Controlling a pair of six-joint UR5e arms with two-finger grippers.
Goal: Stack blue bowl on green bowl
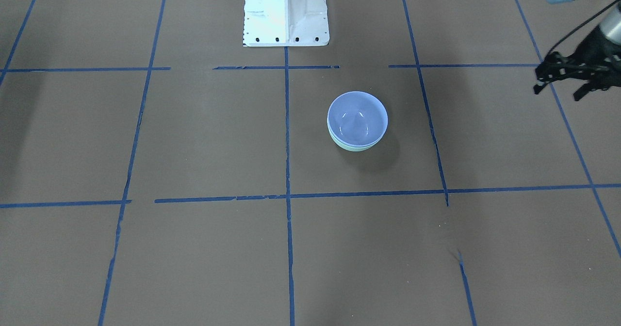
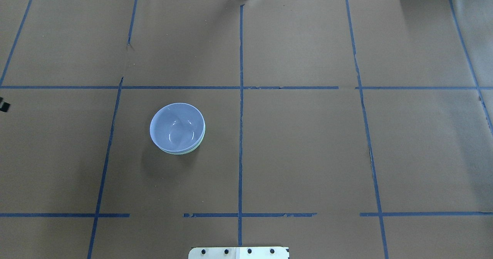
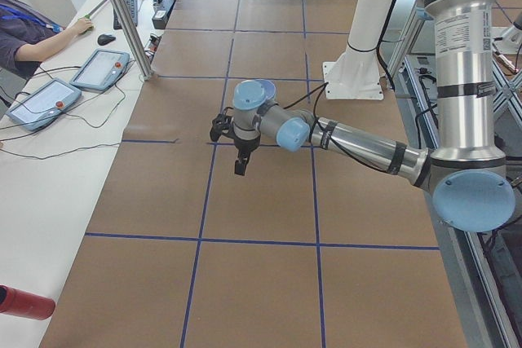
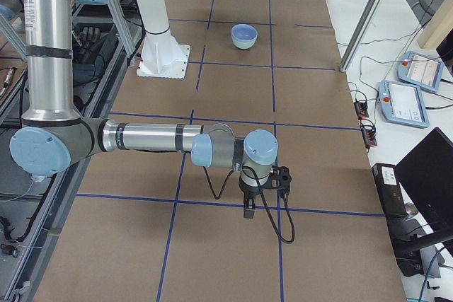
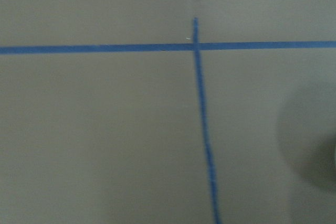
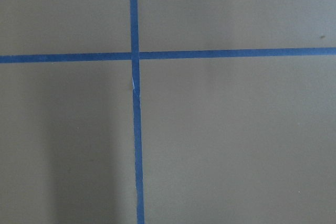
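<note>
The blue bowl [image 1: 357,116] sits nested upright inside the green bowl [image 1: 354,147], of which only a thin mint rim shows below it. The stack stands on the brown table, left of the centre line in the overhead view, where the blue bowl [image 2: 176,127] covers all but a sliver of the green bowl [image 2: 193,149]. My left gripper [image 1: 558,92] hovers well off to the side of the stack, fingers apart and empty. My right gripper [image 4: 249,206] shows only in the exterior right view, far from the bowls [image 4: 244,35]; it is open. Both wrist views show only table and tape.
Blue tape lines [image 2: 240,97] grid the brown table. The white robot base [image 1: 286,13] stands at the robot's edge. Teach pendants [image 3: 99,69] and an operator's arm [image 3: 41,38] are on a side bench; a red object [image 3: 24,303] lies near the corner.
</note>
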